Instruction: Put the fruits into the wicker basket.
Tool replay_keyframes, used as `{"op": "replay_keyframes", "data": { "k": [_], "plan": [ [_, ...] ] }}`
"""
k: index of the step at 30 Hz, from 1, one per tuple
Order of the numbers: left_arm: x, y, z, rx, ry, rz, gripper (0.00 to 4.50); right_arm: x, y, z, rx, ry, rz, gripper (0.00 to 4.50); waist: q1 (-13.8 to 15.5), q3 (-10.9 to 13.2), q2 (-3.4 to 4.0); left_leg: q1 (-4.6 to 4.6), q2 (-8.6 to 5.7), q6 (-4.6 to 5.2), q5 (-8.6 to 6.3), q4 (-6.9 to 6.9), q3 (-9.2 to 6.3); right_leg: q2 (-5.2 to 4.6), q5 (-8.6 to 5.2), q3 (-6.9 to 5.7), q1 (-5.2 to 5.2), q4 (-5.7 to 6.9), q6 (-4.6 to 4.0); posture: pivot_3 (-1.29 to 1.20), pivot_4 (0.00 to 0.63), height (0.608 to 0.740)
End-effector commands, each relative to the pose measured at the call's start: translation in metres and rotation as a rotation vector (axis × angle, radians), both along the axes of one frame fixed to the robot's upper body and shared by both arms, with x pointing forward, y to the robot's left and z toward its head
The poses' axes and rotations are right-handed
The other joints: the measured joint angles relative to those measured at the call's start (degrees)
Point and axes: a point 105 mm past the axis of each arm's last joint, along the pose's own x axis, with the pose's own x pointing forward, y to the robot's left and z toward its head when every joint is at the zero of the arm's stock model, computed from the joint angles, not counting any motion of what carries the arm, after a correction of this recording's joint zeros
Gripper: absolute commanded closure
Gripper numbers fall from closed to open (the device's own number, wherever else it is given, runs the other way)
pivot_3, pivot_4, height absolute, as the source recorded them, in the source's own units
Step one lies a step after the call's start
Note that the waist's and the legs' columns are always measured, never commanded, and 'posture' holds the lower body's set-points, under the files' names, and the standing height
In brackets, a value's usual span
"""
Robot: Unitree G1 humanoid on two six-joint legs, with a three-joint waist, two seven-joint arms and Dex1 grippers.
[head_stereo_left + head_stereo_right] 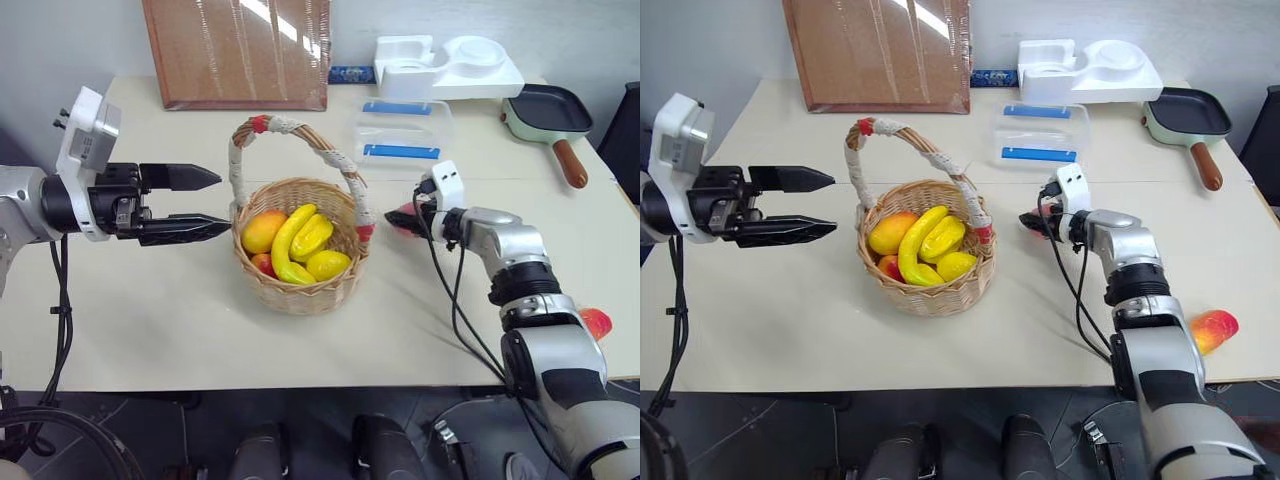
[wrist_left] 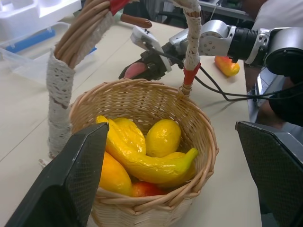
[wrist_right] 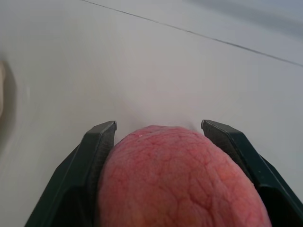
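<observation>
The right tool (image 3: 158, 130) is clenched on the pink-red peach (image 3: 180, 177): in the right wrist view both black fingers (image 3: 97, 156) sit against the fruit's sides, with the pale table (image 3: 151, 61) beyond. In the left eye view the right arm reaches in from the lower right of the frame, forearm angled toward the centre, and the held peach shows as a red patch at the tool's tip, just right of the wicker basket (image 1: 300, 290), near the red end of its cloth-wrapped handle (image 1: 290, 130) but apart from it.

The left tool (image 1: 205, 203) is released, its two fingers spread well apart and holding nothing. The left arm comes in level from the left edge of the frame, the tool pointing at the basket's left side, close beside the handle and not touching it.

The basket stands upright at the centre of the table and contains yellow bananas (image 1: 292, 242), a lemon (image 1: 328, 264) and an orange-yellow fruit (image 1: 263, 231).

The mango (image 1: 1212, 328) lies on the table at the lower right of the frame, beside the right arm's elbow and well apart from the basket.
</observation>
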Motion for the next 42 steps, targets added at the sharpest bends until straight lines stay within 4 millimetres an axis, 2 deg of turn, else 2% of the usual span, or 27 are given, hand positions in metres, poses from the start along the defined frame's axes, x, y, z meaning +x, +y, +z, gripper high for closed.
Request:
{"op": "replay_keyframes", "data": {
  "k": [1, 3, 6, 8, 13, 15, 18, 20, 24, 26, 28, 32, 35, 37, 39, 40, 42],
  "plan": [
    [-0.005, 0.006, 0.008, -0.035, -0.077, -0.021, 0.00, -0.011, 0.005, 0.067, 0.080, -0.221, 0.118, 1.92, 0.02, 0.01, -0.01, -0.01, 0.00, 0.00, 0.00, 0.02, 0.00, 0.00, 0.00, 0.01, 0.00, 0.00, 0.00, 0.00, 0.150, 0.740],
    [-0.008, 0.011, 0.006, -0.076, -0.128, -0.035, 0.00, -0.018, 0.020, 0.086, 0.125, -0.245, 0.210, 1.92, -0.42, 0.03, 0.02, 0.01, 0.02, 0.00, 0.00, 0.04, 0.04, 0.00, 0.00, 0.06, 0.00, 0.02, 0.00, 0.00, 0.150, 0.740],
    [-0.012, 0.019, -0.009, -0.115, -0.120, 0.011, 0.00, -0.033, 0.065, 0.101, 0.188, -0.214, 0.415, 1.92, -1.36, 0.03, 0.03, 0.15, 0.11, -0.01, 0.00, -0.01, 0.05, 0.06, 0.00, 0.19, -0.03, 0.14, 0.00, 0.00, 0.150, 0.740],
    [-0.015, 0.027, -0.021, -0.127, -0.104, 0.048, 0.00, -0.041, 0.089, 0.108, 0.223, -0.198, 0.517, 1.92, -1.75, 0.03, 0.03, 0.24, 0.17, -0.06, -0.02, -0.04, 0.05, 0.12, 0.00, 0.24, -0.03, 0.25, -0.01, 0.00, 0.150, 0.740],
    [-0.023, 0.045, -0.043, -0.131, -0.051, 0.141, 0.00, -0.060, 0.129, 0.119, 0.268, -0.136, 0.716, 1.92, -1.30, 0.04, 0.02, 0.31, 0.16, -0.05, -0.05, -0.05, 0.02, 0.09, -0.01, 0.38, -0.04, 0.31, -0.01, 0.00, 0.150, 0.740],
    [-0.025, 0.053, -0.053, -0.131, -0.027, 0.185, 0.00, -0.066, 0.144, 0.115, 0.247, -0.104, 0.783, 1.92, -1.20, 0.04, 0.02, 0.29, 0.10, 0.03, -0.09, -0.02, -0.02, -0.04, -0.01, 0.39, -0.04, 0.31, -0.01, 0.00, 0.150, 0.740],
    [-0.027, 0.056, -0.057, -0.144, -0.040, 0.203, 0.00, -0.069, 0.152, 0.108, 0.215, -0.067, 0.817, 1.92, -0.91, 0.02, -0.01, 0.28, 0.07, 0.06, -0.11, 0.02, -0.05, -0.11, 0.00, 0.39, -0.04, 0.32, -0.01, 0.00, 0.150, 0.740],
    [-0.028, 0.055, -0.059, -0.148, -0.044, 0.206, 0.00, -0.072, 0.158, 0.108, 0.213, -0.085, 0.851, 1.23, -0.75, 0.02, -0.02, 0.27, 0.07, 0.07, -0.12, 0.03, -0.05, -0.12, -0.01, 0.39, -0.04, 0.32, -0.01, 0.00, 0.150, 0.740],
    [-0.025, 0.050, -0.058, -0.169, -0.064, 0.202, 0.00, -0.066, 0.155, 0.111, 0.157, -0.197, 0.831, 0.03, -0.82, 0.02, -0.02, 0.27, 0.03, 0.06, -0.12, 0.02, -0.03, -0.12, 0.00, 0.39, -0.06, 0.32, -0.01, 0.00, 0.150, 0.740],
    [-0.027, 0.046, -0.061, -0.146, -0.063, 0.167, 0.00, -0.058, 0.141, 0.116, 0.178, -0.245, 0.768, 0.03, -1.03, 0.02, -0.02, 0.28, 0.03, 0.06, -0.13, 0.01, -0.03, -0.12, 0.00, 0.39, -0.06, 0.33, -0.01, 0.00, 0.150, 0.740],
    [-0.029, 0.036, -0.058, -0.142, -0.067, 0.117, 0.00, -0.050, 0.114, 0.123, 0.188, -0.307, 0.682, 0.03, -0.99, 0.02, -0.02, 0.27, 0.03, 0.05, -0.13, 0.01, 0.00, -0.12, 0.00, 0.37, -0.06, 0.33, -0.01, 0.00, 0.150, 0.740],
    [-0.033, 0.018, -0.054, -0.113, -0.094, 0.042, 0.00, -0.058, 0.065, 0.138, 0.218, -0.488, 0.624, 0.03, -0.09, 0.02, -0.03, 0.21, 0.00, 0.09, -0.15, 0.02, 0.01, -0.17, 0.00, 0.34, -0.06, 0.27, -0.01, 0.00, 0.150, 0.740],
    [-0.036, -0.006, -0.050, -0.106, -0.135, -0.042, 0.00, -0.078, 0.019, 0.137, 0.157, -0.562, 0.552, 0.03, 0.29, 0.02, -0.03, 0.21, -0.01, 0.10, -0.16, 0.00, 0.02, -0.15, 0.00, 0.34, -0.05, 0.20, -0.01, 0.00, 0.150, 0.740],
    [-0.039, -0.019, -0.053, -0.085, -0.156, -0.093, 0.00, -0.093, -0.004, 0.133, 0.126, -0.563, 0.484, 0.03, 0.33, 0.02, -0.03, 0.17, -0.01, 0.10, -0.16, 0.03, 0.02, -0.15, 0.00, 0.27, -0.02, 0.16, -0.01, 0.00, 0.150, 0.740],
    [-0.041, -0.034, -0.063, -0.047, -0.149, -0.162, 0.00, -0.113, -0.028, 0.120, 0.104, -0.516, 0.404, 0.03, 0.46, 0.02, -0.03, 0.18, -0.02, 0.10, -0.16, 0.02, 0.02, -0.15, 0.00, 0.32, -0.02, 0.11, 0.00, 0.00, 0.150, 0.740],
    [-0.043, -0.038, -0.067, -0.036, -0.138, -0.186, 0.00, -0.122, -0.034, 0.114, 0.086, -0.497, 0.383, 0.03, 0.60, 0.02, -0.03, 0.19, -0.01, 0.10, -0.16, 0.01, 0.02, -0.13, 0.00, 0.30, 0.00, 0.10, 0.00, 0.00, 0.150, 0.740],
    [-0.039, -0.051, -0.070, -0.060, -0.149, -0.213, 0.00, -0.145, -0.057, 0.096, 0.026, -0.499, 0.259, 0.03, 0.93, 0.02, -0.03, 0.25, -0.01, 0.10, -0.16, -0.01, 0.05, -0.10, 0.00, 0.25, 0.09, 0.05, 0.00, 0.00, 0.150, 0.740]
  ]
}}
